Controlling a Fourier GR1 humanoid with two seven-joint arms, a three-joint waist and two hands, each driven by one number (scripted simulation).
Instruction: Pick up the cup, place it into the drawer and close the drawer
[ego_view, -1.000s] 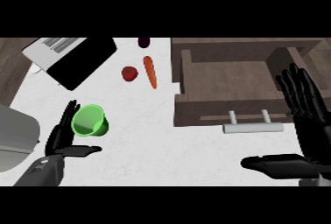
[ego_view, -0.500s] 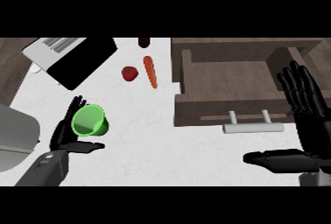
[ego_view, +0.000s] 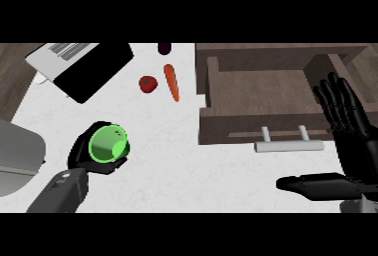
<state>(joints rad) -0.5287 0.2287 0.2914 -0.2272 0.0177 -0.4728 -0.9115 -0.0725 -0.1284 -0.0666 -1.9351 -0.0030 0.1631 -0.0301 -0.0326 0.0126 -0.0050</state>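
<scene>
Step in hand: the robot is picking up the cup (ego_view: 109, 143), with the left hand (ego_view: 92, 159) closing round it at the counter's (ego_view: 192, 170) left side.
Cup: green, tipping so its mouth is facing up toward the viewer (whether it is clear of the counter is hard to say).
Left hand: fingers are curling round the cup's wall and hiding much of its outside; the grey forearm is coming in from the lower left edge.
Right hand: resting open at the right edge (ego_view: 347, 135), fingers straight and pointing up, thumb out to the left, lying over the drawer's right side.
Drawer: standing open (ego_view: 258, 90), its handle (ego_view: 289, 146) facing the robot, well apart from the cup.
Next move: carrying the cup rightward across the counter and over the drawer's front wall, by my reckoning, then lowering it in before any push on the handle.
</scene>
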